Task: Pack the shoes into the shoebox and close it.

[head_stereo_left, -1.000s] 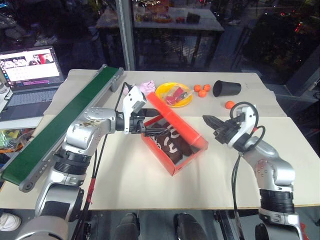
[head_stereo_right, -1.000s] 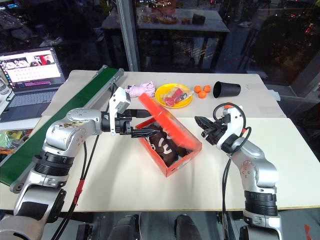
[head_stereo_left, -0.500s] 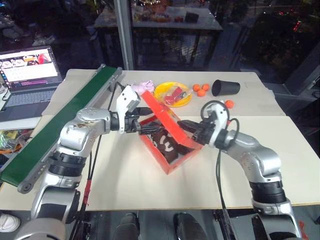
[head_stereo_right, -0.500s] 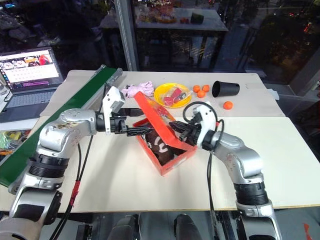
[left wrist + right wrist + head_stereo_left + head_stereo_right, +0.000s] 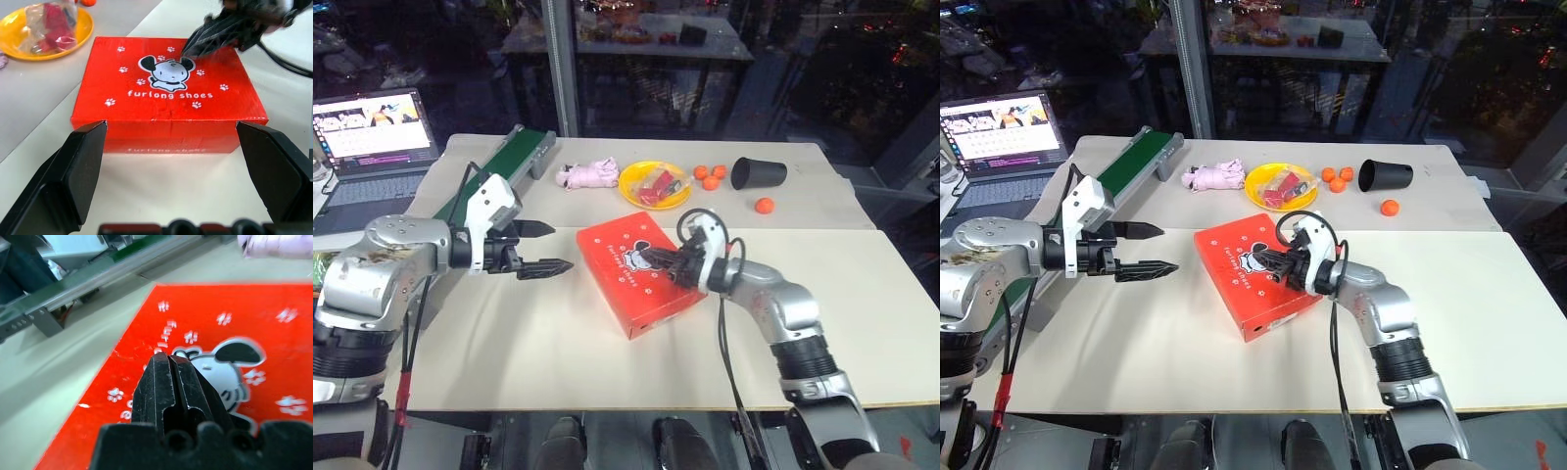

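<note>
Red cardboard was nearly all we could see of the shoebox (image 5: 633,269), which lay flat on the pale surface (image 5: 568,352) with its lid down and the white cartoon logo facing up. We could see no shoes anywhere on the surface, so we judged them to be inside, though the shut lid hid them and we could not confirm it. Our right gripper (image 5: 656,260) had its two black fingers pressed together with nothing between them, the tips resting on or just above the lid beside the logo; we could not tell whether they were truly touching. Our left gripper (image 5: 544,248) hovered just beside the shoebox on its left, clear of it, with its fingers spread wide and empty. We took the packing and closing to be essentially done, with perhaps a last press to seat the lid and both arms to pull away. Farther back sat a pink plush toy (image 5: 590,174), a yellow bowl (image 5: 653,184), some small orange balls (image 5: 710,177) and a tipped black cup (image 5: 758,173).
</note>
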Robot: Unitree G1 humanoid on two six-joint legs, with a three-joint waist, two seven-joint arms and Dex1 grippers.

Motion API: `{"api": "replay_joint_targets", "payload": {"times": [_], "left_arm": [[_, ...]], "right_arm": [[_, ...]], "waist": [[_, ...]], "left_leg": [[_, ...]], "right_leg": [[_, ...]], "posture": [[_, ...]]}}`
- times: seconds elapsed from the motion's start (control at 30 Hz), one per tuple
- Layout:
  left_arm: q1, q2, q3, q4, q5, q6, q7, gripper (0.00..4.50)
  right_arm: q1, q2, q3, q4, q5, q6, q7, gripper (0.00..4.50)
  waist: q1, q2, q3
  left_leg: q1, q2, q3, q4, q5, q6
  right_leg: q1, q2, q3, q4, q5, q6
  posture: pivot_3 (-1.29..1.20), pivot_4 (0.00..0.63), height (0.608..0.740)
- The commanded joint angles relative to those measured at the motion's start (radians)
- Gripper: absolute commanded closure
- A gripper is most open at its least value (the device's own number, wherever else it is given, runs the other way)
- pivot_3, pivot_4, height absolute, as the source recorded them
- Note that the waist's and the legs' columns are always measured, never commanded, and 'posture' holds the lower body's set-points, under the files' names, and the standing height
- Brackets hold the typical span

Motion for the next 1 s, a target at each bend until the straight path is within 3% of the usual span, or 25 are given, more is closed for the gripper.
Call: {"api": "replay_joint_targets", "payload": {"times": [0.03,0.13,0.3,0.47,0.57,0.7,0.8,0.93,1.0], "left_arm": [[0.002,-0.007,0.028,-0.059,-0.029,0.011,0.020,0.00],[0.021,-0.020,0.016,-0.079,-0.033,0.012,0.033,0.00],[0.036,-0.037,-0.006,-0.089,-0.034,0.008,0.045,0.00],[0.043,-0.064,-0.043,-0.078,-0.026,-0.011,0.043,0.00],[0.057,-0.083,-0.049,-0.054,-0.013,-0.066,0.028,0.00],[0.148,-0.112,-0.053,-0.032,0.050,-0.212,0.033,0.00],[0.196,-0.163,0.004,-0.057,-0.012,-0.203,0.053,0.00],[0.247,-0.200,0.005,-0.001,0.109,-0.347,0.144,0.00],[0.298,-0.229,0.001,0.029,0.161,-0.424,0.191,0.00]], "right_arm": [[-0.002,0.013,0.069,0.080,-0.106,-0.073,-0.020,4.42],[0.028,-0.009,0.159,0.136,-0.229,-0.103,-0.053,4.42],[0.039,-0.052,0.189,0.078,-0.306,-0.120,-0.063,4.42],[0.021,-0.092,0.115,-0.094,-0.283,-0.087,-0.074,4.42],[0.042,-0.145,0.011,-0.269,-0.209,-0.021,-0.057,3.73],[0.130,-0.232,-0.147,-0.477,-0.115,0.091,-0.059,2.34],[0.222,-0.284,-0.244,-0.566,-0.082,0.119,-0.064,1.40],[0.388,-0.320,-0.381,-0.617,-0.072,0.070,-0.072,0.02],[0.479,-0.278,-0.456,-0.604,-0.056,0.031,-0.105,0.02]], "waist": [[-0.002,-0.001,-0.001],[-0.004,-0.004,-0.003],[-0.001,-0.008,-0.007],[0.012,-0.007,-0.007],[0.020,-0.006,-0.006],[0.027,-0.005,-0.005],[0.028,-0.005,-0.005],[0.028,-0.005,-0.005],[0.028,-0.005,-0.005]], "left_leg": [[0.000,0.000,0.000,0.000,0.000,0.000],[0.003,0.000,0.000,0.000,0.000,0.000],[0.007,0.001,0.000,0.000,-0.001,-0.001],[0.006,0.000,0.002,0.000,-0.002,-0.003],[0.003,0.001,0.002,0.000,0.000,0.000],[0.000,0.000,0.003,-0.001,0.000,0.000],[0.000,0.001,0.003,-0.003,-0.001,0.000],[0.000,0.001,0.002,-0.002,-0.001,0.000],[0.001,0.001,0.003,-0.001,-0.001,0.000]], "right_leg": [[0.000,0.000,0.000,0.000,0.000,0.000],[0.002,0.000,0.000,0.000,0.000,0.000],[0.005,0.000,0.000,0.002,-0.004,-0.008],[0.004,-0.002,0.000,0.001,-0.005,-0.008],[0.001,-0.001,0.000,0.002,-0.005,-0.008],[-0.002,-0.001,0.000,0.001,0.000,-0.008],[-0.002,-0.001,-0.001,0.001,-0.001,-0.009],[-0.001,-0.001,-0.001,0.001,-0.006,-0.009],[0.000,-0.002,0.000,0.000,-0.006,-0.009]], "posture": [[0.00,0.150,0.740],[0.00,0.150,0.740],[0.00,0.150,0.740],[0.00,0.150,0.740],[0.00,0.150,0.740],[0.00,0.150,0.740],[0.00,0.150,0.740],[0.00,0.150,0.740],[0.00,0.150,0.740]]}}
